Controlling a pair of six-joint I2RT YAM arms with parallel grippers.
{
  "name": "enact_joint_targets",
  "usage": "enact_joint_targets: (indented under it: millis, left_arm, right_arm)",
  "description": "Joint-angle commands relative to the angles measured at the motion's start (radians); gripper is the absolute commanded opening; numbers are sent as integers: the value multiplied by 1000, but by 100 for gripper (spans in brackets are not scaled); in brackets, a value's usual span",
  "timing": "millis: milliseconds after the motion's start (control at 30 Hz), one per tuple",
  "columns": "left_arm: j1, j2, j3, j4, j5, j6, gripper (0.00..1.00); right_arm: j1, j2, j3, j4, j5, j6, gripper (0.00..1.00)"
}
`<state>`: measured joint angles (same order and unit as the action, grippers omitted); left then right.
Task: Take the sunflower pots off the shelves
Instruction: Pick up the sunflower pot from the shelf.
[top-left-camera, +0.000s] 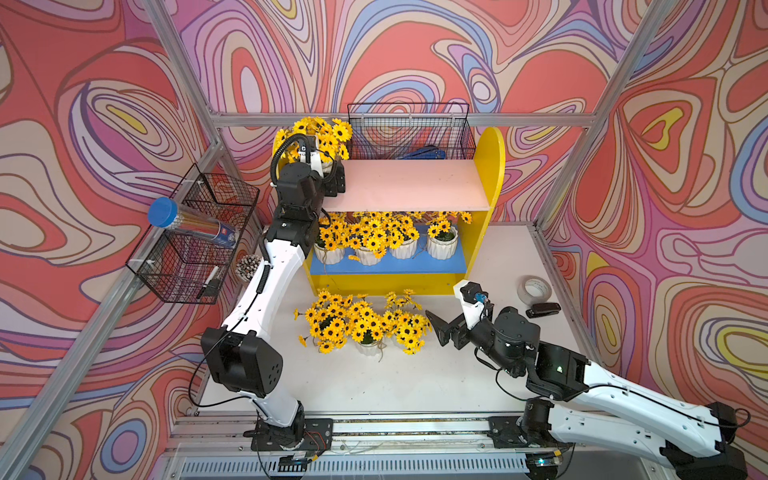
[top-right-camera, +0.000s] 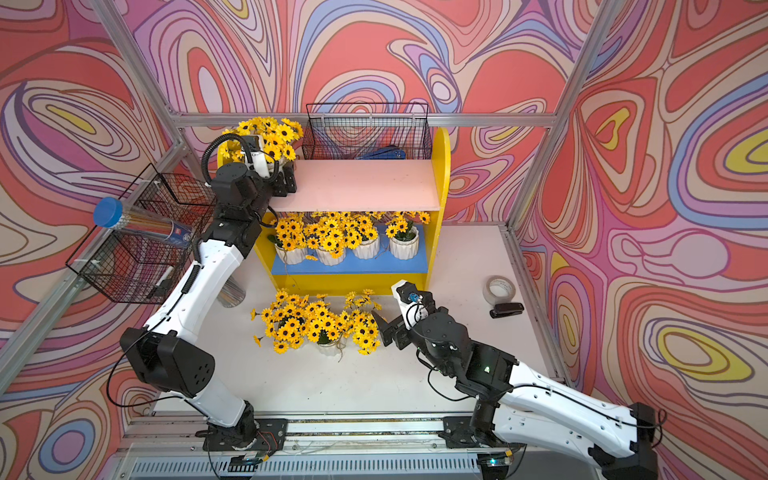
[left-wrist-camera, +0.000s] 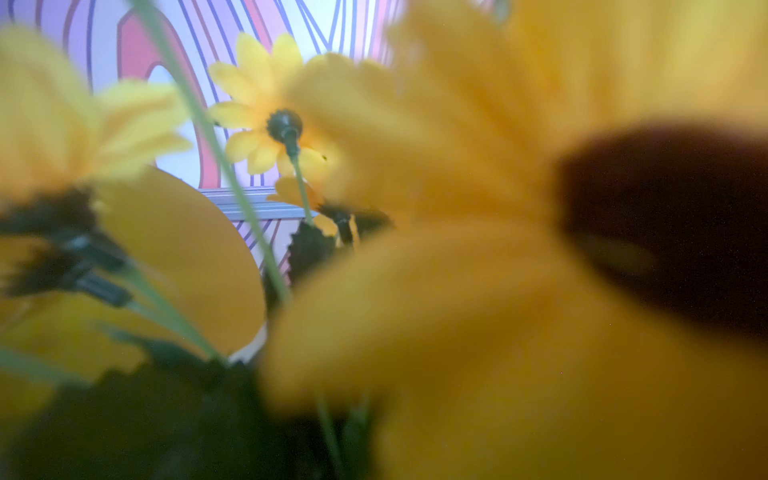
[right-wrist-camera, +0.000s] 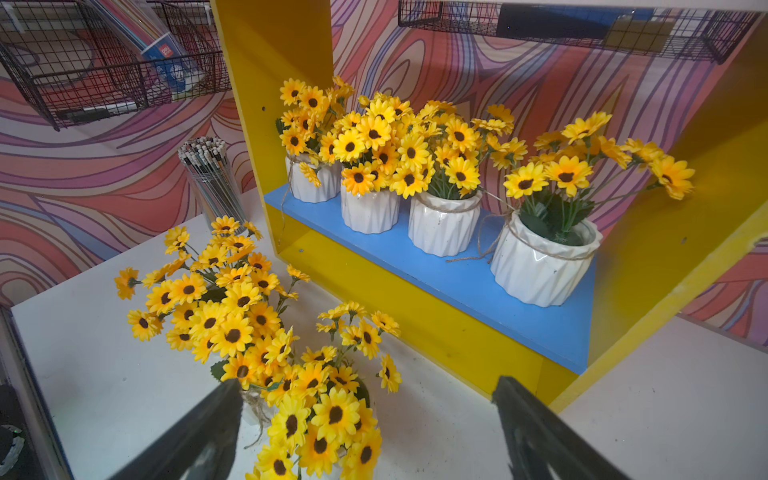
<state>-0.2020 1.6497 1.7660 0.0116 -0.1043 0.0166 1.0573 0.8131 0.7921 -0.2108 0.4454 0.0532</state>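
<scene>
Scene: A two-armed robot works at a white tabletop (top-left-camera: 374, 386), enclosed by walls printed with swirling red, pink and blue bands.
Shelves: A small yellow wooden shelf unit with rounded side panels (top-left-camera: 494, 166) stands at the back of the table. It has a pale pink upper board (top-left-camera: 407, 183) and a blue lower board (top-left-camera: 386, 266).
Top shelf: One small white ribbed ceramic pot of yellow, dark-centred artificial sunflowers (top-left-camera: 322, 133) stands at the left end of the pink board.
Left gripper: The black left gripper (top-left-camera: 334, 176) reaches in at that pot with its jaws spread wide. Whether they touch the pot cannot be made out. Blurred petals (left-wrist-camera: 457, 208) fill the left wrist view.
Bottom shelf: Four more sunflower pots (right-wrist-camera: 442, 226) stand in a row on the blue board, some tied with twine.
Table: Further bunches of sunflowers (top-left-camera: 361, 322) stand clustered just in front of the unit, and their blooms hide most of the pots.
Right gripper: The black right gripper (right-wrist-camera: 368, 382) hovers beside that cluster, jaws wide apart and holding nothing.
Writing: A clear tube with a blue cap (top-left-camera: 191, 222) lies in a black wire basket (top-left-camera: 195, 266) on the left wall. Its blue label (right-wrist-camera: 166, 62) carries lettering too small to read.
Other things: A roll of tape (top-left-camera: 534, 291) and a black stapler (top-left-camera: 542, 309) lie near the table's right edge. A clear cup of pencils (right-wrist-camera: 212, 178) stands left of the unit. A second wire basket (top-left-camera: 409, 133) hangs behind the top shelf.
</scene>
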Motion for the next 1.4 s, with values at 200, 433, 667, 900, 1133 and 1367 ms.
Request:
enact_joint_targets:
  millis: [200,433,667,900,1133,1367]
  left_arm:
    - [-34,-86,36,-100,124,-7,0]
    - [-82,-116,6,-87,138,14,0]
    - [-125,-129,8,-83,177,-5,0]
    - [-165,-134,36,-99,210,-24,0]
    - [-221,-149,38,-119,233,-21,0]
    - [-294,-191,-1,-119,252,-27,0]
  right_arm:
    - [4,-16,1,68,104,-16,97]
    - [-4,-22,16,87,155,-33,97]
    - [-33,-42,25,106,191,-37,97]
    - [-63,-38,51,101,188,-40,98]
    - [-96,-46,79,90,211,-26,98]
    - [-148,-19,155,51,279,14,98]
